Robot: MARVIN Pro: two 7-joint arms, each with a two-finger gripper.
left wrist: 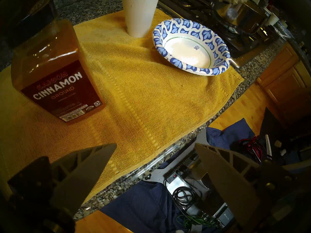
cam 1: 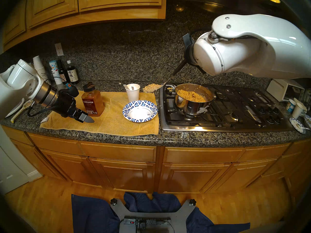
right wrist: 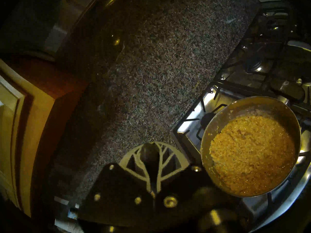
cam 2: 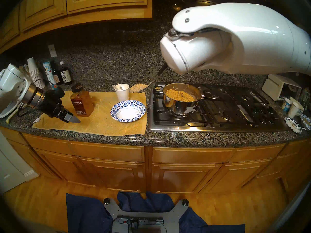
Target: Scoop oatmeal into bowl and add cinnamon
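The oatmeal (cam 1: 191,95) fills a steel pot (cam 1: 193,108) on the stove's front left burner, also seen in the right wrist view (right wrist: 250,153). My right gripper (right wrist: 152,150) is shut on the black handle of a spoon (cam 1: 178,69). The spoon's heaped bowlful of oatmeal (cam 1: 151,88) hangs between the pot and a white cup, behind the bowl (cam 1: 140,111). That blue-and-white paper bowl is empty (left wrist: 190,51). The cinnamon (cam 1: 92,102) jar stands upright on the towel (left wrist: 55,76). My left gripper (left wrist: 155,146) is open just in front of and left of the jar, holding nothing.
A white paper cup (cam 1: 133,92) with utensils stands behind the bowl on a yellow towel (cam 1: 109,125). Dark bottles (cam 1: 72,74) and stacked cups (cam 1: 38,66) line the back left. Stove grates (cam 1: 235,110), a toaster oven (cam 1: 284,91) and used cups (cam 1: 297,110) lie right.
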